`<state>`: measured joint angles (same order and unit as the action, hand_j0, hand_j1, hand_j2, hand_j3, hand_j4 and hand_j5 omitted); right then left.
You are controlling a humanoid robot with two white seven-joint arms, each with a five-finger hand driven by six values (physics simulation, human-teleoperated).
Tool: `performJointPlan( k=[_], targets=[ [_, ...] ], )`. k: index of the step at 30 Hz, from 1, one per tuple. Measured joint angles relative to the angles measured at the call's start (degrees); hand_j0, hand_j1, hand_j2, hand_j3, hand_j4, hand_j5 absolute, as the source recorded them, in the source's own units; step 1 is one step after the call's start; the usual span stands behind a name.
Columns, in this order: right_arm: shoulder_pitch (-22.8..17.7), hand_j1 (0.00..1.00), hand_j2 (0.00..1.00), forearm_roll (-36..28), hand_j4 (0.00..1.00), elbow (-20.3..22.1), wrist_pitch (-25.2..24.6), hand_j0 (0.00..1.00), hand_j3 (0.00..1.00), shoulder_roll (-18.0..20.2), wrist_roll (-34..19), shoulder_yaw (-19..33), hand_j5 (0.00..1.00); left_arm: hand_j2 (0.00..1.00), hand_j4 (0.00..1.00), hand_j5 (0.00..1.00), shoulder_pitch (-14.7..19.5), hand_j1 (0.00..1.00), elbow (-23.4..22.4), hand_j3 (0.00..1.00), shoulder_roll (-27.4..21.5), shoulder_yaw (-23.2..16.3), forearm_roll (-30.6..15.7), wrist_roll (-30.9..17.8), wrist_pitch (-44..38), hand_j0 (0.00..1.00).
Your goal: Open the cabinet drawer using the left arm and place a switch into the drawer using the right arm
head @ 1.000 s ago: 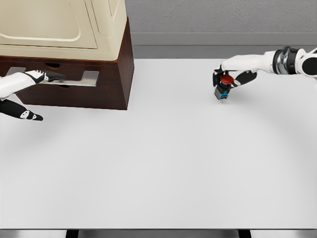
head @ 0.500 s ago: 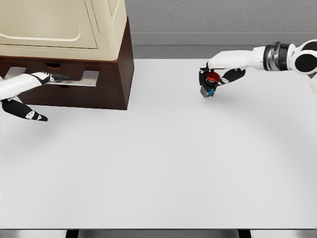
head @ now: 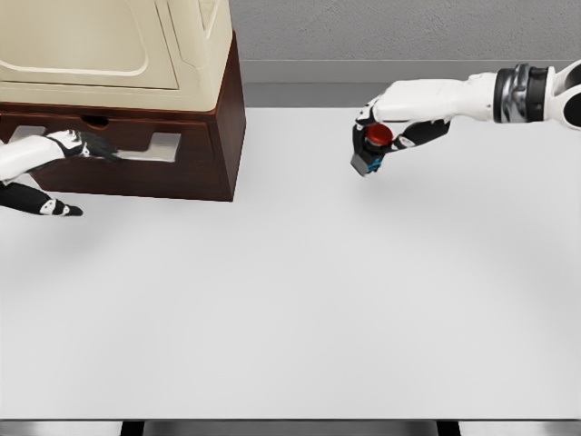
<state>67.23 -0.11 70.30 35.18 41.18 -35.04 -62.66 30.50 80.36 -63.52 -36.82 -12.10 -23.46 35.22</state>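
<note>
Switch (head: pixel 369 150) carried left by right hand (head: pixel 386 136), drawer (head: pixel 136 145) seemingly ajar

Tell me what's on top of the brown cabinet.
A cream-coloured appliance sits on the brown cabinet, covering most of its top. The appliance's upper part runs out of frame, so anything on it cannot be seen.

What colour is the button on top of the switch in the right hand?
Red: the switch, held in the right hand, has a red button on a dark body, seen in the head view.

You see a plain white bench (head: pixel 300 300). Cabinet (head: pixel 182 150): dark reddish-brown, cream top, pale grey drawer (head: pixel 154 145) handle. Switch (head: pixel 370 150): red cap, dark grey body, blue detail. Both arms white; fingers (head: pixel 41 205) black-and-white.
</note>
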Motion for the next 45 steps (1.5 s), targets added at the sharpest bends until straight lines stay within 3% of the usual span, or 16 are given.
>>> performJointPlan(
  k=[11,13,15,30,37,42,45],
  targets=[
    [3.16,0.52,0.52,-2.21,0.52,4.88,0.01,0.52,0.52,-1.27,0.00,-0.08,0.52,0.81,0.81,0.81,0.00,0.81,0.23,0.81,-0.72,0.06,-0.74,-0.59,-0.05,0.81],
    [4.13,0.52,0.52,-2.36,0.52,5.92,0.01,0.52,0.52,-1.94,-0.01,-0.08,0.52,0.97,0.97,0.97,0.09,0.97,0.24,0.97,-0.73,0.06,-0.71,-0.58,-0.05,0.97],
    [4.66,0.52,0.52,-2.46,0.52,6.50,0.01,0.52,0.52,-2.84,-0.01,-0.13,0.52,1.00,1.00,1.00,0.18,1.00,0.20,1.00,-0.73,0.05,-0.69,-0.54,-0.03,1.00],
    [8.88,0.52,0.52,-2.77,0.52,6.65,0.06,0.52,0.52,-11.44,-0.04,-0.76,0.52,1.00,1.00,1.00,1.23,1.00,-0.87,1.00,0.62,-0.84,-0.46,-0.04,-0.11,1.00],
    [9.23,0.52,0.52,-2.87,0.52,6.83,0.01,0.52,0.52,-13.02,0.00,-0.68,0.52,1.00,1.00,1.00,1.23,1.00,-2.13,1.00,1.21,-1.86,-0.44,-0.03,-0.11,1.00],
    [9.32,0.52,0.52,-2.89,0.52,6.73,0.00,0.52,0.52,-13.48,0.00,-0.66,0.52,0.82,0.82,0.82,1.23,0.82,-2.30,0.82,1.21,-1.97,-0.75,-0.13,-0.11,0.82],
    [9.32,0.52,0.52,-2.86,0.52,6.62,0.00,0.52,0.52,-13.60,0.00,-0.70,0.52,0.79,0.79,0.79,1.23,0.79,-2.30,0.79,1.17,-2.00,-0.95,-0.23,-0.10,0.79]
  ],
)
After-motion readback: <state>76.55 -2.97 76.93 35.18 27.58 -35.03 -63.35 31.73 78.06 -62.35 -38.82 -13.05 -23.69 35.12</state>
